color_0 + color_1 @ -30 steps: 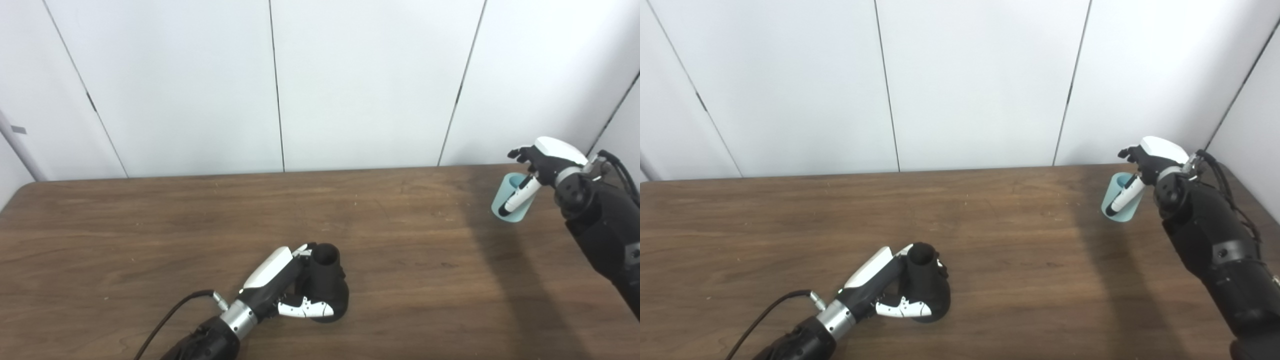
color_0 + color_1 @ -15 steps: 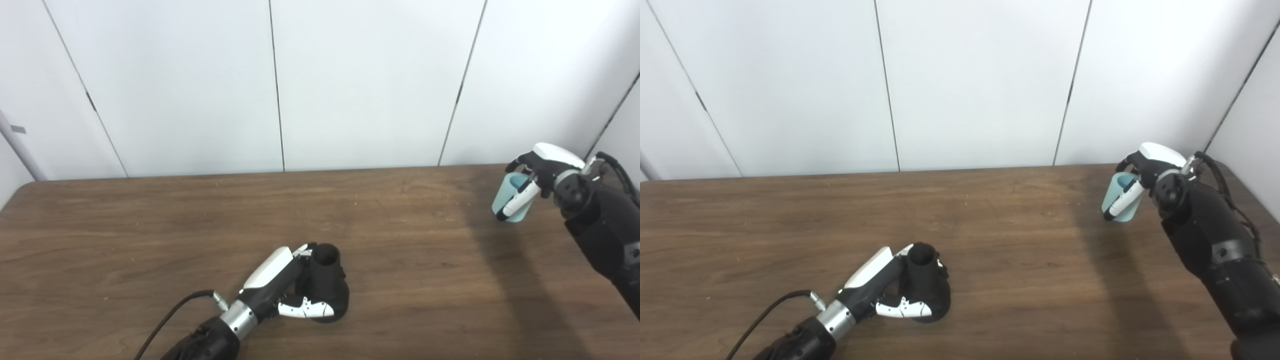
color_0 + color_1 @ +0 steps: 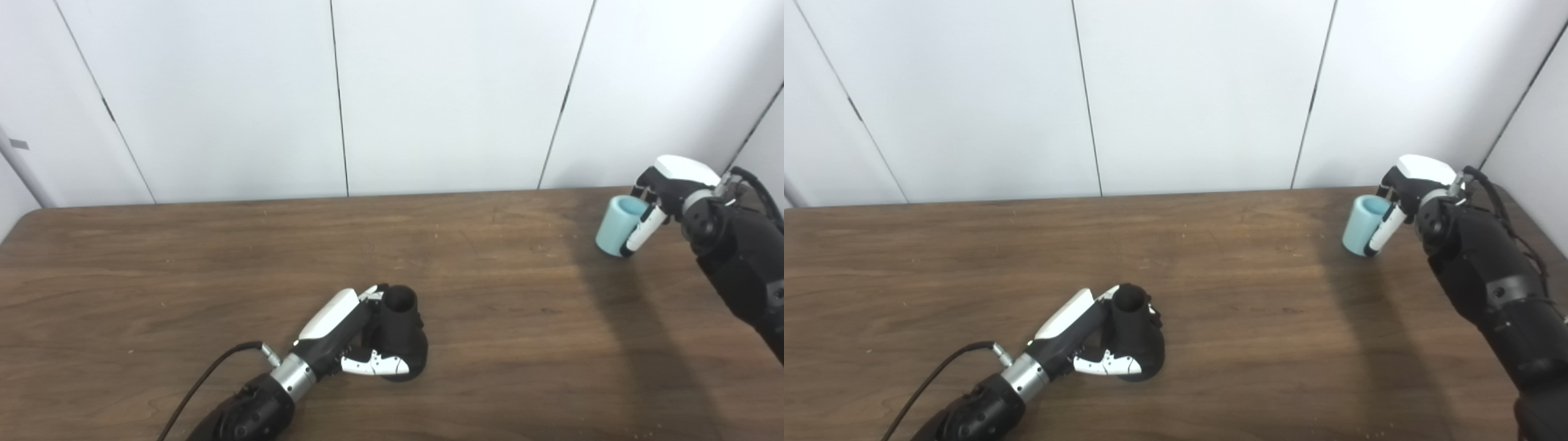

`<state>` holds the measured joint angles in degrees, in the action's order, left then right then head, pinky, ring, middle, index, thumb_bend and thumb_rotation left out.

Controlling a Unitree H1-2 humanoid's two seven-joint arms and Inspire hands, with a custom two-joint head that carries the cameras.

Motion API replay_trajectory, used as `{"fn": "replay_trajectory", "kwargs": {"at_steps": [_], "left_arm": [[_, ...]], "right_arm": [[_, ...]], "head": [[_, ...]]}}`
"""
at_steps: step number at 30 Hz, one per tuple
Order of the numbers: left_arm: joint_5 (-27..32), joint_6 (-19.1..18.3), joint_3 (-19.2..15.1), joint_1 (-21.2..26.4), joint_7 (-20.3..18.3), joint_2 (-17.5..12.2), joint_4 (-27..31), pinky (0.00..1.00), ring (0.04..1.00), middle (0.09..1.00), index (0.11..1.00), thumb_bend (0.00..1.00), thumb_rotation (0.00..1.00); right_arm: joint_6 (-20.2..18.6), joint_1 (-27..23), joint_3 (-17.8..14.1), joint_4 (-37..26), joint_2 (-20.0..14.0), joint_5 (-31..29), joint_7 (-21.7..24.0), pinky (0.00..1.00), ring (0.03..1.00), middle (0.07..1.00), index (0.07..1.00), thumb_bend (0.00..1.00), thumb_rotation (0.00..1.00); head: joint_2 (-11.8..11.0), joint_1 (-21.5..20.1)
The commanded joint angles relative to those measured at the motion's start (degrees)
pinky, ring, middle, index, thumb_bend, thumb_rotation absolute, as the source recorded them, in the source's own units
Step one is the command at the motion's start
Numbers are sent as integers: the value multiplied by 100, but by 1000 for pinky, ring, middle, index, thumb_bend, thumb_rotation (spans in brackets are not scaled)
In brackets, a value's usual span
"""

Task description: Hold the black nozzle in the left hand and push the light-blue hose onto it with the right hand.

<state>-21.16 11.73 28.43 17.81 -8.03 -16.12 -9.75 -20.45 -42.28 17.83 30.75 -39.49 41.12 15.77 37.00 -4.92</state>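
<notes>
my left hand (image 3: pixel 343 334) is wrapped around the nozzle (image 3: pixel 401 337), which sits on the table (image 3: pixel 184 269) near the front, a little left of centre. its wide base rests on the wood and its open neck points up and slightly away from me. fingers lie along the far side of the body, thumb across the near side of the base, so the neck is left bare for the hose to go over.

my right hand (image 3: pixel 1402 196) is closed on the hose (image 3: pixel 1363 225), a short pale-blue tube, far off at the right rear of the table, well apart from the nozzle. thumb runs down the near side, the other fingers are hidden behind it. i cannot tell whether its lower end touches the wood or hangs just above it. the open top end shows, tilted a bit toward the right.

i judge the hose to be light and somewhat soft-walled, so a hard squeeze could pinch it out of round and make it catch on the neck. better to hold it around the middle or upper half, leaving the lower rim free. the nozzle looks like rigid plastic, heavier at the base and smooth, so it may twist in my grip when pushed on; the left hand should brace low and firm.

next i need to carry the hose across and line it up over the neck.
</notes>
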Motion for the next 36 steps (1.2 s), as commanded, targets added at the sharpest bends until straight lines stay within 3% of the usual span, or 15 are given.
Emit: {"fn": "replay_trajectory", "kwargs": {"at_steps": [1, 12, 20, 29, 30, 35, 36], "left_arm": [[-299, -388, 269, -506, -488, -88, -379, 941, 838, 709, 393, 411, 474], [-306, -389, 277, -499, -498, -83, -386, 923, 822, 708, 394, 413, 484], [-317, -381, 272, -487, -507, -76, -406, 914, 820, 708, 400, 413, 487], [-327, -400, 270, -493, -520, -71, -399, 902, 824, 707, 401, 414, 488], [-325, -405, 268, -495, -524, -74, -390, 899, 824, 707, 400, 414, 488], [-315, -400, 263, -501, -533, -89, -364, 892, 812, 707, 401, 414, 487], [-312, -393, 262, -501, -535, -93, -366, 890, 810, 707, 401, 414, 487]], "right_arm": [[131, -316, -36, -57, -279, 85, -92, 198, 275, 405, 503, 528, 0], [-68, -286, -208, -321, -228, -115, 192, 213, 287, 410, 512, 526, 0], [-179, -335, -387, -462, -119, -437, 356, 282, 356, 437, 519, 527, 0], [-161, -340, -334, -445, -103, -438, 320, 235, 313, 411, 522, 525, 0], [-174, -337, -320, -450, -103, -418, 318, 245, 318, 443, 505, 528, 0], [-168, -314, -266, -482, -120, -340, 282, 365, 456, 449, 524, 528, 1], [-164, -304, -242, -499, -132, -313, 289, 449, 547, 562, 591, 709, 35]], "head": [[7, -7], [26, -2], [29, 9], [41, 10], [45, 10], [49, 5], [52, -1]]}}
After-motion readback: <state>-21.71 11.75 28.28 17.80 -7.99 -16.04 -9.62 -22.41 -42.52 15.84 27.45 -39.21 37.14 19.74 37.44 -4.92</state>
